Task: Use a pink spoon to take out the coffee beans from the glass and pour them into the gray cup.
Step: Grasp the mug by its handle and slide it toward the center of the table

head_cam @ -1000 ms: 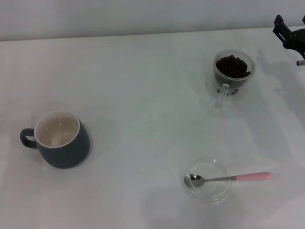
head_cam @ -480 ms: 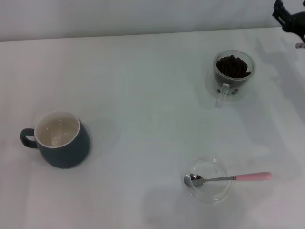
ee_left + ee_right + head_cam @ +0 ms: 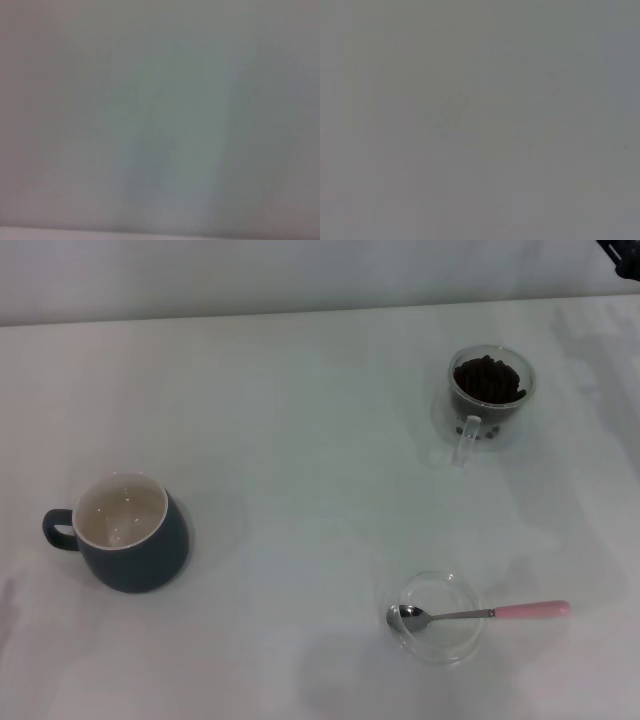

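The pink spoon [image 3: 480, 614] lies at the front right, its metal bowl resting in a shallow clear dish [image 3: 435, 618] and its pale pink handle pointing right. The glass [image 3: 487, 392] stands at the back right, holding a heap of coffee beans [image 3: 488, 379], with its clear handle turned toward me. The gray cup [image 3: 130, 532] stands at the left, cream-white inside, with its loop handle pointing left. Only a dark sliver of my right gripper [image 3: 626, 258] shows at the far back right corner, well away from the glass. My left gripper is out of view. Both wrist views show only blank surface.
The white table [image 3: 300, 440] ends at a back edge along the top of the head view. Wide bare tabletop lies between the gray cup and the glass.
My right gripper has drawn back up and to the right, from beside the glass to almost out of the head view. Cup, glass and spoon have not moved.
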Robot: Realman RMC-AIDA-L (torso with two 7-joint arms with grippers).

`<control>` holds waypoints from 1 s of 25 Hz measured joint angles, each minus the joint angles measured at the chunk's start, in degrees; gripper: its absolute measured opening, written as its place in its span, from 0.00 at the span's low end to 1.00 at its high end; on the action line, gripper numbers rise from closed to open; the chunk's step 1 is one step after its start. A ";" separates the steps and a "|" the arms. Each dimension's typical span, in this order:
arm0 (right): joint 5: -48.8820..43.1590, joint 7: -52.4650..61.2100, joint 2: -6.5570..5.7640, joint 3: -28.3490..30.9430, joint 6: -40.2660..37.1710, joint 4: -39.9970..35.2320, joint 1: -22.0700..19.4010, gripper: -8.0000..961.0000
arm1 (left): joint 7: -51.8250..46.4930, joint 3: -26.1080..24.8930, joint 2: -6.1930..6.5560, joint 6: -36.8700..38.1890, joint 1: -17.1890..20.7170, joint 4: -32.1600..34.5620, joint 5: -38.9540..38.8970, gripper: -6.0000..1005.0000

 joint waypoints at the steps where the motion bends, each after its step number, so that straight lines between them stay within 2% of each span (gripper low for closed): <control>1: 0.01 0.00 0.00 0.52 -0.40 0.00 0.10 0.87 | 0.12 1.09 0.02 0.12 -0.43 0.91 -0.01 0.82; 6: 0.02 0.00 0.00 2.35 -0.76 -0.08 0.27 0.87 | 0.22 4.31 0.09 1.29 -2.28 3.67 0.00 0.82; 17: 0.02 0.00 -0.15 3.11 -0.81 -0.61 -0.35 0.87 | 0.21 4.60 0.08 12.42 -9.35 3.62 4.95 0.82; 25: 0.01 0.00 -0.07 3.49 -0.69 -0.61 -1.18 0.87 | 0.20 4.62 0.08 14.34 -11.61 3.45 5.94 0.82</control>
